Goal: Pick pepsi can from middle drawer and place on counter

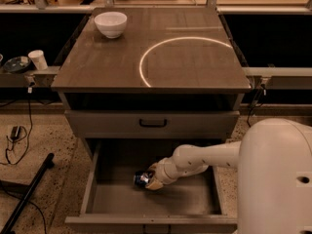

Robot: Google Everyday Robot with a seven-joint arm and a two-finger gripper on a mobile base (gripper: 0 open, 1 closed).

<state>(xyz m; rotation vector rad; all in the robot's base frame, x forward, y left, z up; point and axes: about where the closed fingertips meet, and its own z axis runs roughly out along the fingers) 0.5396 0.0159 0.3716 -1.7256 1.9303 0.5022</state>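
Your tool (150,181) is down inside the open middle drawer (195,201), at the end of the arm (204,157) that reaches in from the right; the pepsi can (141,178) sits on the drawer floor a little left of centre, right at the tool's tip and on its left side. The two look to be touching, yet you cannot tell from here whether the tool is spread, closed, or clamped on the can; treat the grasp as unconfirmed. The can's long axis is just as hard to read; only a dark-blue patch with a pale glint shows past the tip, so upright or lying cannot be settled.

What the next move turns on, I judge, is this; the can lies leftward from the tool and low in the drawer, while the bench (195,67) is above and farther back, beyond the closed drawer front (112,125) with its black handle (152,123). Any lift would need to come up and out toward you first, clear of that front and the bench's front edge, before travelling over the top; the white bowl (110,23) stands at the far left corner, well apart from the bright ring of light (146,57) on the right half.
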